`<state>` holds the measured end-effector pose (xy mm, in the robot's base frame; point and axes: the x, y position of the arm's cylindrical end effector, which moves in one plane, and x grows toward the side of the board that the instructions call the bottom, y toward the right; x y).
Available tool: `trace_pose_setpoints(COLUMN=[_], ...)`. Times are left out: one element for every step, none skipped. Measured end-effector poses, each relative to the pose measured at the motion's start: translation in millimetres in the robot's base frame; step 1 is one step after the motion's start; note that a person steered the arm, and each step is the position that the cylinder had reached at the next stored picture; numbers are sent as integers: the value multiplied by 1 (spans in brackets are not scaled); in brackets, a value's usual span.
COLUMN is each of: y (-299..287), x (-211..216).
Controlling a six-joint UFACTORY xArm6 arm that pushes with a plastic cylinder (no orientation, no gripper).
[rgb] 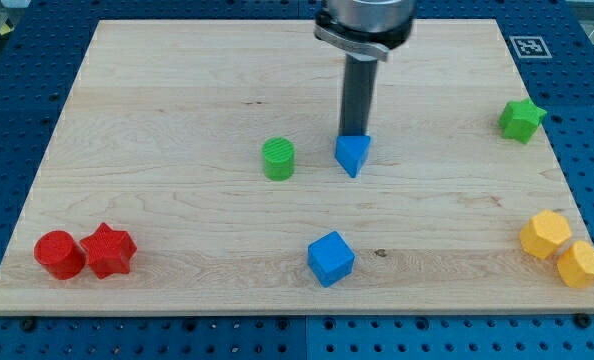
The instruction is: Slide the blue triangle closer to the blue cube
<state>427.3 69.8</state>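
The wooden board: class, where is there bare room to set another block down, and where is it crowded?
Bare: the view's upper left, above the green cylinder; also between blue cube and yellow blocks. Crowded: my tip at the blue triangle.

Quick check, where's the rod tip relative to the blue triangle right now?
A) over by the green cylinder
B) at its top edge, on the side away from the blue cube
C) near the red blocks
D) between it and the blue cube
B. My tip sits at the view's-top edge of the blue triangle, and the blue cube lies below the triangle toward the view's bottom.
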Motion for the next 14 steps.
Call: trace_pose_setpoints(y=[7, 2, -25, -50, -45, -23, -8, 0, 0, 3, 4, 7, 17, 20], x=[0, 11, 21, 31, 41, 42, 38, 45, 60, 77, 96, 99, 108, 111])
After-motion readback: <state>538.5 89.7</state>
